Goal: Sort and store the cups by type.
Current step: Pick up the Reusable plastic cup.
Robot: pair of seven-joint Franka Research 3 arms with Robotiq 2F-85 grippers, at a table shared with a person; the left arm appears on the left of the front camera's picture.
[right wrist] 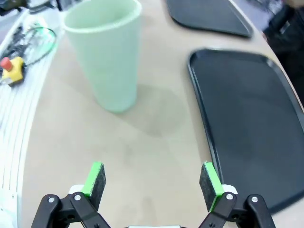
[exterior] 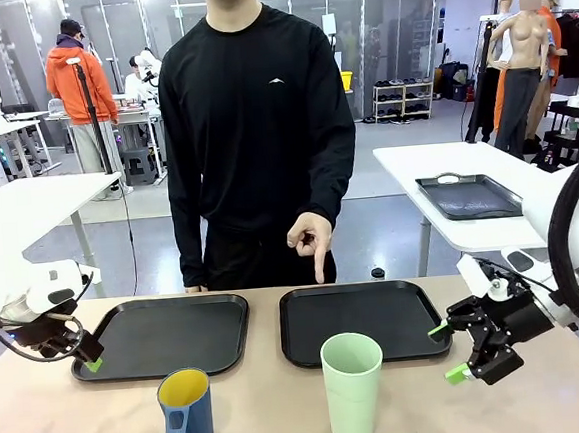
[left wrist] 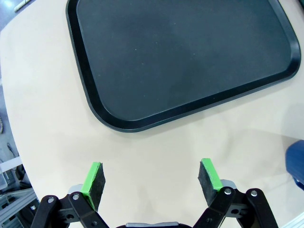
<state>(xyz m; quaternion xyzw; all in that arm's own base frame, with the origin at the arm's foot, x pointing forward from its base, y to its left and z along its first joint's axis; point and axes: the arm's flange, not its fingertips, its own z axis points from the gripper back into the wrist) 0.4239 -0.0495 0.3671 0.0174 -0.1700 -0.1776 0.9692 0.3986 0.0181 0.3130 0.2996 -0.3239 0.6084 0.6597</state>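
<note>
Near the table's front edge stand a dark blue mug [exterior: 187, 413] with a yellow inside and a taller pale mint-green tumbler [exterior: 352, 387], both upright. My left gripper [exterior: 90, 361] is open over bare table at the front left corner of the left black tray [exterior: 164, 337]. The left wrist view shows the left gripper [left wrist: 152, 178] holding nothing, the tray [left wrist: 190, 57] ahead of it and the mug's edge [left wrist: 297, 161] at the right. My right gripper [exterior: 449, 351] hovers open beside the right tray [exterior: 363, 319]. In its wrist view the right gripper [right wrist: 153, 179] is apart from the tumbler [right wrist: 107, 52].
A person stands at the far side, one hand [exterior: 311, 240] pointing a finger down at the right tray [right wrist: 251, 118]. Bare tabletop lies between the cups and both grippers. Cables and a yellow box with a red button [right wrist: 12, 69] lie beyond the table's edge.
</note>
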